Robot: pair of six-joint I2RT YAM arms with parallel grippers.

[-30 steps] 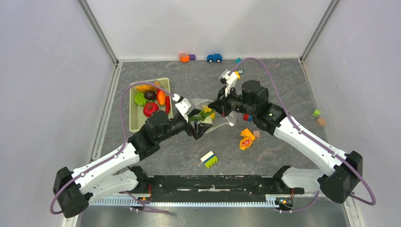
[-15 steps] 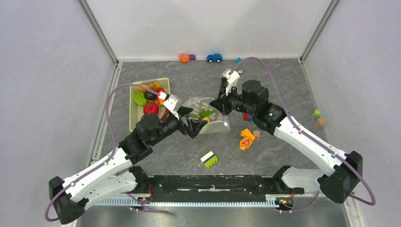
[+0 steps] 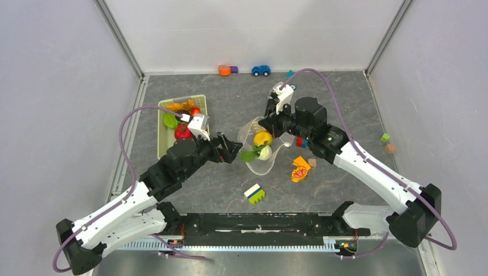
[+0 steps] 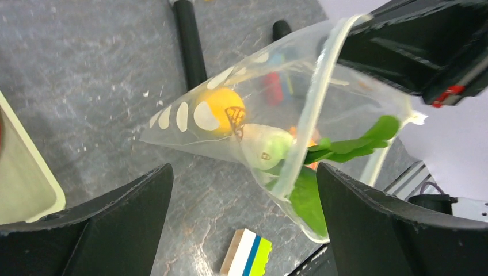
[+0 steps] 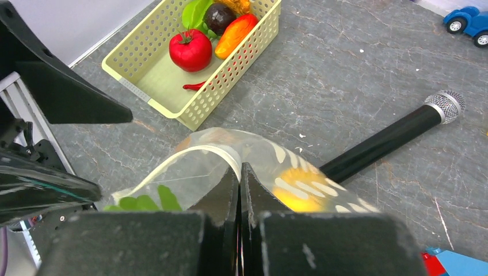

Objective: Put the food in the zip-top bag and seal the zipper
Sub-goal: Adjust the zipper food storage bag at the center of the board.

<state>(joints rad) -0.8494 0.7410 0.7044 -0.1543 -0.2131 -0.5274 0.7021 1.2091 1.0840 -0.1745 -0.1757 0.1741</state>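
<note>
The clear zip-top bag (image 3: 266, 156) hangs tilted from my right gripper (image 3: 267, 124), which is shut on its rim by the whitish zipper (image 5: 190, 156). Inside the bag are a yellow piece (image 4: 221, 106), a white-green piece (image 4: 267, 148) and a green leaf (image 4: 345, 144). My left gripper (image 3: 235, 150) is open and empty, just left of the bag's mouth and apart from it. More food lies in the pale green basket (image 5: 167, 77): a red tomato (image 5: 191, 49), an orange carrot (image 5: 233, 34), a dark purple piece (image 5: 220, 16) and a red chili (image 5: 195, 86).
A black microphone (image 5: 391, 138) lies on the table behind the bag. A striped block (image 3: 254, 194) and the orange-and-red lumpy toy (image 3: 300, 169) lie in front of the bag. A blue car (image 3: 260, 70) and small blocks (image 3: 225, 69) sit at the back wall. Two cubes (image 3: 385, 137) lie at the right.
My left gripper has drawn back from the bag's mouth to the left, open. The bag now hangs lower and more tilted from my right gripper with the pieces inside.
</note>
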